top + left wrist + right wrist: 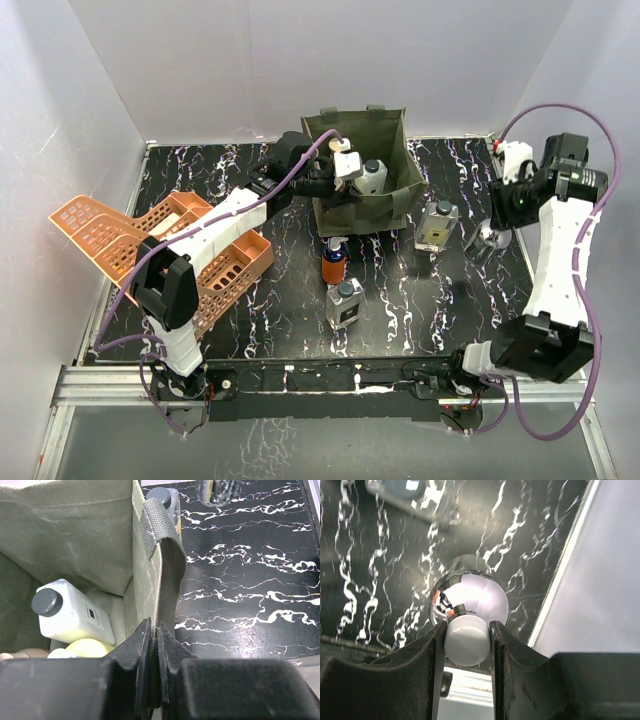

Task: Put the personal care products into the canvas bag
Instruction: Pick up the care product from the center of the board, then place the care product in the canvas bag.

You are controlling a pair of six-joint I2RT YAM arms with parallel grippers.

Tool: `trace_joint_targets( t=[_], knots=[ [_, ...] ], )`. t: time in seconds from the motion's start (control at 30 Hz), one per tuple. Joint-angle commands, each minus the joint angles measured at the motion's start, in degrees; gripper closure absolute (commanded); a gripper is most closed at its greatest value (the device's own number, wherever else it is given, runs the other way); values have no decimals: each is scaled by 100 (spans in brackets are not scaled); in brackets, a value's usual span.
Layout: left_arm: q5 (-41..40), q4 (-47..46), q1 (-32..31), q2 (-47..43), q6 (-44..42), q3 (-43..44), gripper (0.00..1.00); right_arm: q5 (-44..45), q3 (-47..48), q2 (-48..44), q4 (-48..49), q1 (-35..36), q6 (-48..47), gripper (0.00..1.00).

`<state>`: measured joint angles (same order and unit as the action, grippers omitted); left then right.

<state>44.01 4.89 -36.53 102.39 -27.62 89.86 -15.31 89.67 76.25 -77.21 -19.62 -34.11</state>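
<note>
The olive canvas bag (395, 190) stands at the back middle of the table. My left gripper (156, 627) is shut on its cloth at the bag's rim. Inside lie a white bottle with a dark cap (75, 615) and a yellow-green rounded one (90, 647). My right gripper (466, 627) is shut on the white cap (466, 642) of a shiny round bottle (470, 595), which is held in the air above the table's right edge (488, 240). Outside the bag stand an orange bottle with a blue top (333, 262), a square clear bottle (345, 303) and another square clear bottle (437, 225).
One orange lattice basket with its lid open lies at the left, under the left arm. The white wall and the table's metal rim (560, 575) run just right of the round bottle. The orange bottle and a square clear bottle stand on the black marbled tabletop (420, 300) in front of the bag.
</note>
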Motion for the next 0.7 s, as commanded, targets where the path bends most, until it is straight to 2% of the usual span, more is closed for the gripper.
trace_joint_targets(
  t=[0.0, 0.4, 0.67],
  knots=[
    [277, -94, -64, 110, -16, 5, 99, -61, 1278, 395, 882, 67, 763, 92],
    [264, 258, -78, 220, -192, 172, 99, 560, 4513, 2030, 1150, 1229, 1583, 92],
    [231, 401, -95, 273, -266, 255, 99, 1123, 5266, 2254, 2103, 2344, 1743, 92]
  ],
)
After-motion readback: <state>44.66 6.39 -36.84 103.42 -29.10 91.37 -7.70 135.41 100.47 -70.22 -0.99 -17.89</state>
